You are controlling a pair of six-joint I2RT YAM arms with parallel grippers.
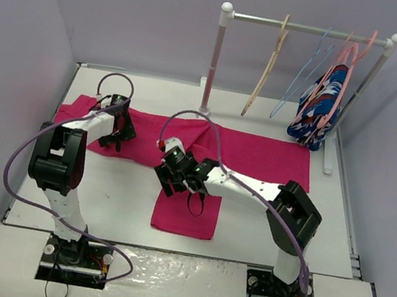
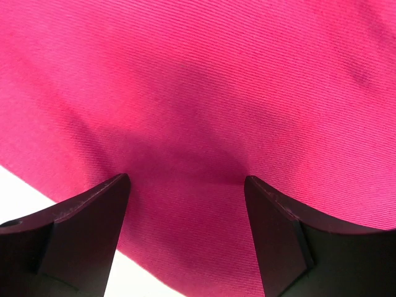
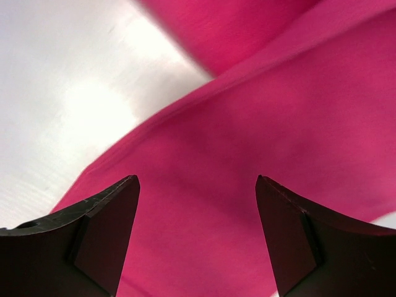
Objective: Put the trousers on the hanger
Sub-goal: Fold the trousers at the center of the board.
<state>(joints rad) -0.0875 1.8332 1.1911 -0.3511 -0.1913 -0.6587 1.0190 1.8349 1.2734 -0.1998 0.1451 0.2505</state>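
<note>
Trousers [image 1: 259, 155] [image 2: 216, 93] [image 3: 278, 154]: bright magenta-pink, plain twill weave, spread flat on the white table [image 1: 121, 196]. One long band ran left to right across the far half; a shorter part turned down from its middle toward the near edge, with a fold seam where they met. Hanger [image 1: 265, 76]: thick pale beige wood, empty, hung by its hook from the rail [image 1: 312, 28] behind the trousers, well apart from them.
</note>
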